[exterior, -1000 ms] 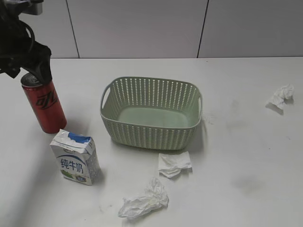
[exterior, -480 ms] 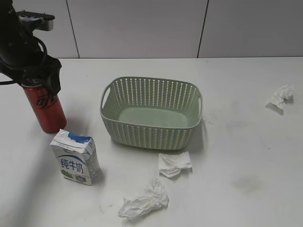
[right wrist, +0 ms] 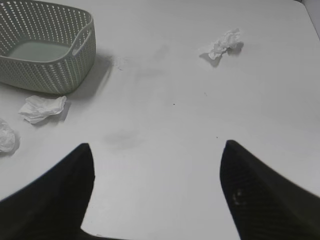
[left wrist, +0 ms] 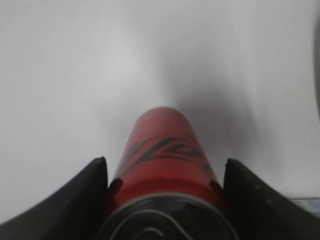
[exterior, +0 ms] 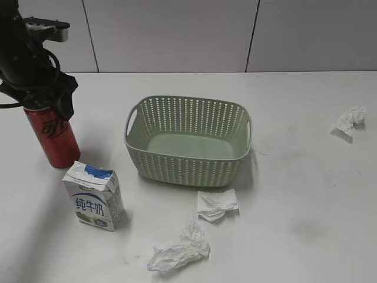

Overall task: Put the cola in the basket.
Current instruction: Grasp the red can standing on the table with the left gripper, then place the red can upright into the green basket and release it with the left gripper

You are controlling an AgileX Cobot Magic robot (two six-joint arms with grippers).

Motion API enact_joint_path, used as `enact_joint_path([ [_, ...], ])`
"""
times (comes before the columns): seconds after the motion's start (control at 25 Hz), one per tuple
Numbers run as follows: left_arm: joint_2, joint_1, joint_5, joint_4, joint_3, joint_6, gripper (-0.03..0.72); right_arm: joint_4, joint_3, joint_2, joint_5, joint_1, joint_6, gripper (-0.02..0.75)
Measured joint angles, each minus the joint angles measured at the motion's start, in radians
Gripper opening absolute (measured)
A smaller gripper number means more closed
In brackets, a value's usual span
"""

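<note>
From the exterior view, the left gripper [exterior: 44,105] sits down over the top of the cola [exterior: 54,138], a slim red metal can standing upright on the white table [exterior: 294,194]; whether the fingers actually press the can cannot be told from here. Just in front of the gripper and can stands a white-and-blue milk carton [exterior: 94,196], and off to the gripper's right, apart from it, is the basket [exterior: 188,141], pale green plastic with perforated sides and handle cut-outs. Two crumpled tissues [exterior: 217,204] lie in front of the basket, and a third lies far to the right. In the left wrist view the two dark fingers [left wrist: 90,192] flank the can's silver-rimmed top closely, the left one touching the red wall, the right one at its edge; a firm grip cannot be confirmed. In the right wrist view the right gripper [right wrist: 155,192] hangs spread wide with nothing between its fingers, above bare tabletop, the basket ahead to its left.
</note>
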Motion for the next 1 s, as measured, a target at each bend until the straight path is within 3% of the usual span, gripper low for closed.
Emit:
enact_joint_path([
  [0.56, 0.003, 0.0, 0.056, 0.007, -0.018, 0.003, 0.528, 0.0, 0.0, 0.0, 0.0, 0.0, 0.0, 0.589],
  [0.72, 0.014, 0.0, 0.164, 0.029, -0.108, 0.003, 0.528, 0.0, 0.0, 0.0, 0.0, 0.0, 0.0, 0.589],
  [1.0, 0.014, -0.008, 0.174, -0.008, -0.285, 0.003, 0.528, 0.0, 0.0, 0.0, 0.0, 0.0, 0.0, 0.589],
])
